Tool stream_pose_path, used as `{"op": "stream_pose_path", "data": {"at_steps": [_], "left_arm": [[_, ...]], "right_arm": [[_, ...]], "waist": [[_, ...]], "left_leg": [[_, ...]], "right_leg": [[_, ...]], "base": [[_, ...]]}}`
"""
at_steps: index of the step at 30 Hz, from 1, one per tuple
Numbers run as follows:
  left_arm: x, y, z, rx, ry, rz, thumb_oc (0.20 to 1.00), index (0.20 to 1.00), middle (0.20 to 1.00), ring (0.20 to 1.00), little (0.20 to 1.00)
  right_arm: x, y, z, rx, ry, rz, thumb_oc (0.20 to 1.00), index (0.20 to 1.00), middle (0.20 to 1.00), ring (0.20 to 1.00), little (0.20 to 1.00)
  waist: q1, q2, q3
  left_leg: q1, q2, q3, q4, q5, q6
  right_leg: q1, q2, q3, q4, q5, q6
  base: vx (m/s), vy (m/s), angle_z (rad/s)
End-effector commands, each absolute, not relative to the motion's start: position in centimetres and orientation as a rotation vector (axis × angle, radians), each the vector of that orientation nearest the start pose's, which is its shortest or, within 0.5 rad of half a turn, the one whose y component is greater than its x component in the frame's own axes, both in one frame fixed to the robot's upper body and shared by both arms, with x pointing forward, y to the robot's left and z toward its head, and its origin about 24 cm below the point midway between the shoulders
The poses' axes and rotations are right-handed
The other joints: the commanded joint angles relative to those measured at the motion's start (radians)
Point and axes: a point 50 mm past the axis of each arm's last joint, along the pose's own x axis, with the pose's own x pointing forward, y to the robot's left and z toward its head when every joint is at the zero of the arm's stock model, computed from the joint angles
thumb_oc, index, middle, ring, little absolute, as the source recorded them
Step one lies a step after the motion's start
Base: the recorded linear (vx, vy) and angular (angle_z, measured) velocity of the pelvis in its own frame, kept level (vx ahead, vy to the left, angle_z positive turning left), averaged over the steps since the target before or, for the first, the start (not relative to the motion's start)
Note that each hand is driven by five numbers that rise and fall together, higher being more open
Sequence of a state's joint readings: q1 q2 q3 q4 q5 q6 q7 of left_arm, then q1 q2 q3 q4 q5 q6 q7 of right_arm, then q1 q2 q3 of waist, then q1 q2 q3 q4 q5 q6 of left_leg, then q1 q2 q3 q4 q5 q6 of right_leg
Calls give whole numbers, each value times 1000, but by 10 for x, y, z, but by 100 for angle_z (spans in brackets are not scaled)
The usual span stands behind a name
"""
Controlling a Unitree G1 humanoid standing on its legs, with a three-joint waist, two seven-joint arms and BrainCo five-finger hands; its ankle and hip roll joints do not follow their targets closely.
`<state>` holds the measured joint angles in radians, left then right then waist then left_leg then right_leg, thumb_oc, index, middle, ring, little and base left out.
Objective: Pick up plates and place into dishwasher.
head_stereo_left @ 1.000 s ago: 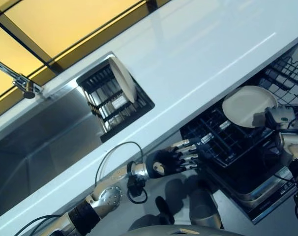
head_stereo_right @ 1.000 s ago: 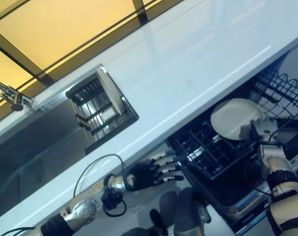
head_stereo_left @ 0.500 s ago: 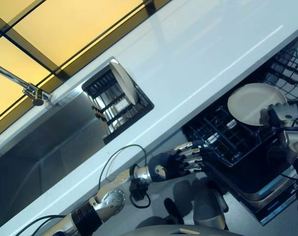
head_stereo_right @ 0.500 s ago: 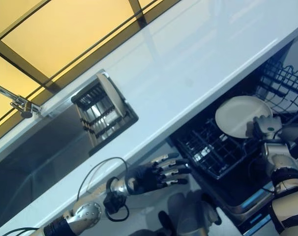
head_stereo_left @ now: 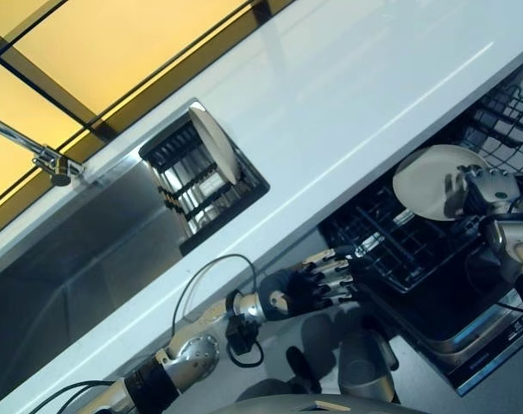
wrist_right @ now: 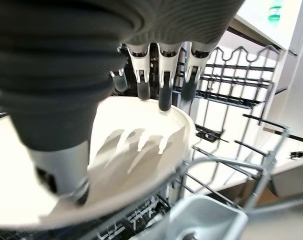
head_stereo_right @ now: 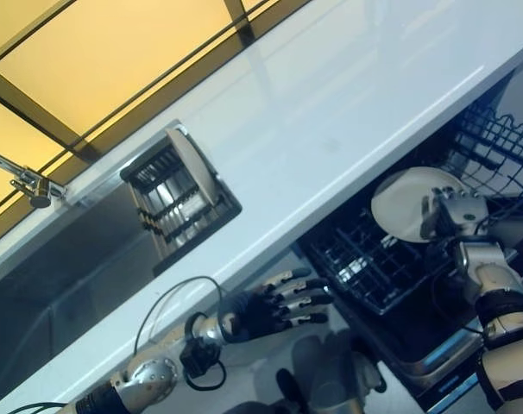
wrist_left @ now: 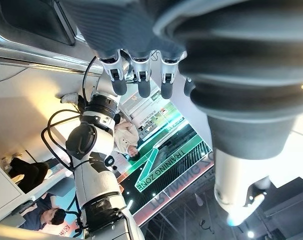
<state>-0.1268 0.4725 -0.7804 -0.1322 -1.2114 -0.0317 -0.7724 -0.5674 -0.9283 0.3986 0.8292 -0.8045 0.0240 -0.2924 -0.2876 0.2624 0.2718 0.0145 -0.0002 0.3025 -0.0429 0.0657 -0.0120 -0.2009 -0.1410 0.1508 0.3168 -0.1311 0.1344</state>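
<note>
A white plate [head_stereo_left: 427, 183] stands tilted over the black lower rack [head_stereo_left: 391, 250] of the open dishwasher. My right hand [head_stereo_left: 479, 190] is opening over it: the fingers [wrist_right: 164, 95] reach over the plate's [wrist_right: 136, 160] far rim and the thumb is over the near side. My left hand [head_stereo_left: 309, 285] hangs open with fingers spread, just off the rack's front left corner, holding nothing; its straight fingers [wrist_left: 139, 75] point away from the wrist. A second white plate [head_stereo_left: 214, 142] stands on edge in the dark drying rack [head_stereo_left: 201, 185] set in the sink.
A white countertop [head_stereo_left: 348, 95] runs diagonally above the dishwasher. The steel sink [head_stereo_left: 72, 250] and its faucet [head_stereo_left: 50, 159] lie at the left. An upper wire rack [head_stereo_left: 512, 116] sits at the far right. A grey cutlery basket [wrist_right: 201, 220] is beside the tilted plate.
My right hand has shifted up and left on the plate, its fingers now lying across the rim. The camera has moved slightly. The left hand has stayed in place.
</note>
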Motion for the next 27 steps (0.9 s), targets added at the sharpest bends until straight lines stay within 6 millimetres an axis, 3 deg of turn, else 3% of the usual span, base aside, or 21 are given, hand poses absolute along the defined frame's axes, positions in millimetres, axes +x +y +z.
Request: {"op": "stream_pose_path", "data": {"at_steps": [1, 13, 27], "left_arm": [[176, 54, 64, -956, 30, -1371, 1000, 1000, 1000, 1000, 1000], [179, 53, 63, -937, 14, -1365, 1000, 1000, 1000, 1000, 1000], [184, 51, 73, -934, -34, -1351, 1000, 1000, 1000, 1000, 1000]], "right_arm": [[307, -358, 118, -1845, 164, -221, 1000, 1000, 1000, 1000, 1000], [304, -341, 100, -1771, 179, -159, 1000, 1000, 1000, 1000, 1000], [293, -329, 112, -1697, -2, -231, 1000, 1000, 1000, 1000, 1000]], "waist": [[-22, -46, -45], [-38, -45, -28], [-85, -27, -5]], "left_leg": [[-25, 55, -36, 247, -223, 11], [-39, 52, -28, 262, -227, 17], [-39, 42, -15, 252, -229, 22]], "right_leg": [[-21, -36, -7, -143, 173, 27], [-40, -34, -3, -130, 172, 24], [-61, -23, 14, -126, 169, 25]], "base": [[0, 0, 0], [-5, 0, -1], [-13, 15, -5]]}}
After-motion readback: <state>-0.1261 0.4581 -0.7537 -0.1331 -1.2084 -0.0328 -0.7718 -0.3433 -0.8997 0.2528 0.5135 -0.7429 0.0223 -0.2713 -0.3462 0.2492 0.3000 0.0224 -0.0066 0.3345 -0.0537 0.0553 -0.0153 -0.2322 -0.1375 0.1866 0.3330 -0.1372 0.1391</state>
